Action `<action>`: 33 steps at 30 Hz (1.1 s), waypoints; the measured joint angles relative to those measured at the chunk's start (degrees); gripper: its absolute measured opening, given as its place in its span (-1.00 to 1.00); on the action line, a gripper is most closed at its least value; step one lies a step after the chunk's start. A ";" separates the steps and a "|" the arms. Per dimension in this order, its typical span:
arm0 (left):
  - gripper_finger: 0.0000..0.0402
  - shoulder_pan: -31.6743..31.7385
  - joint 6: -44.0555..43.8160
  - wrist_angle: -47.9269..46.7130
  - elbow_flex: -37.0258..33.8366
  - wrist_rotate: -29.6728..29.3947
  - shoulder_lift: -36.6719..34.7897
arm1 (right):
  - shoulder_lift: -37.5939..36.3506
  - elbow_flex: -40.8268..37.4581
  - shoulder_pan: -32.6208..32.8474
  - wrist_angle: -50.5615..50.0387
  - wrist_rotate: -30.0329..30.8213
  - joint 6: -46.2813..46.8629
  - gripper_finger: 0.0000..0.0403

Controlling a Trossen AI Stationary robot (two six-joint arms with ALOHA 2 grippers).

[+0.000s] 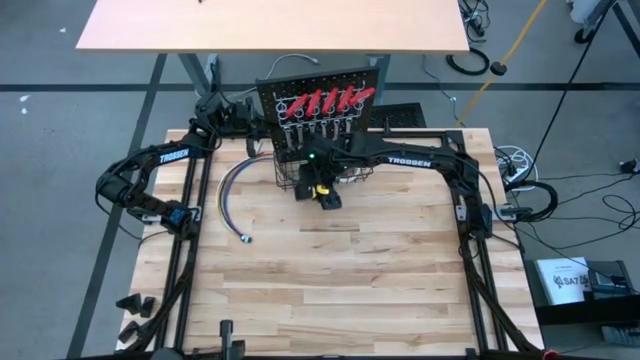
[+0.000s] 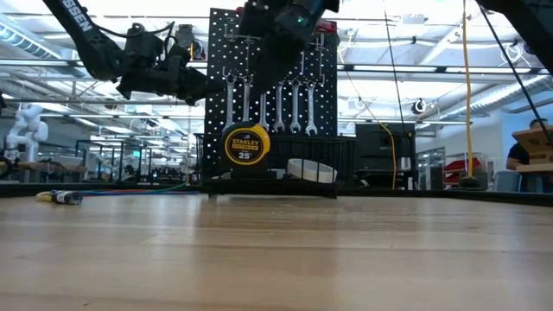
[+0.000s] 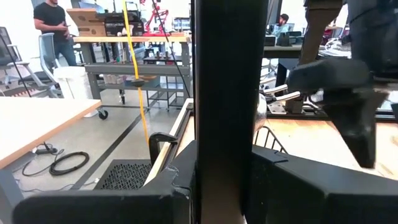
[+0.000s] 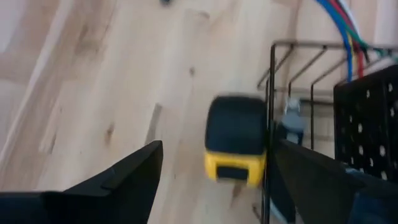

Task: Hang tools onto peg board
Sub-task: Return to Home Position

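Overhead, pale wood tabletop (image 1: pixel 340 270), peg board (image 1: pixel 268 100) at rear, grey floor (image 1: pixel 60 150).

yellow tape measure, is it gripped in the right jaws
No, the yellow tape measure hangs on the black wire basket while the right gripper has its jaws open, clear of it.

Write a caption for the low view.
Yellow tape measure hangs at the peg board's base below wrenches; right gripper above it, left gripper beside the board.

The pale wooden counter (image 1: pixel 350 270) carries the black peg board (image 1: pixel 320 80), upright at its far edge. A bundle of coloured wires (image 1: pixel 224 195) lies curved on the wood, just left of the peg board's wire basket (image 1: pixel 285 175).
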 joint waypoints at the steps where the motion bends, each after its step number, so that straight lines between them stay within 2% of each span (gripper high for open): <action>1: -0.64 0.10 0.04 0.02 0.00 0.02 0.00 | -0.44 0.00 0.00 -1.14 -0.10 0.18 0.50; 6: -0.64 1.70 1.09 0.06 0.00 1.93 0.04 | -2.31 0.00 -1.07 -6.07 -0.72 1.71 0.43; 11: -0.64 3.69 1.79 -0.01 0.00 4.63 0.07 | -5.35 -0.42 -3.18 -8.33 -8.68 1.88 0.40; 17: -0.62 4.19 1.35 0.17 -0.02 4.86 0.07 | -12.45 -10.61 -5.29 -0.39 -8.76 2.23 0.40; 24: 0.07 4.30 1.42 0.64 -0.02 -2.82 0.07 | -22.06 -26.03 -8.10 10.51 -8.71 4.49 0.40; 26: 0.23 4.31 1.36 0.61 -0.02 -3.14 0.07 | -24.68 -29.62 -8.81 12.55 -8.81 5.15 0.40; 29: 0.39 4.35 -0.01 0.56 -0.02 -2.56 0.07 | -28.15 -33.66 -9.91 14.53 -8.98 5.97 0.40; 33: 0.50 4.64 -1.47 0.24 -0.02 -1.91 -0.02 | -31.56 -36.89 -11.32 15.61 -8.91 6.21 0.40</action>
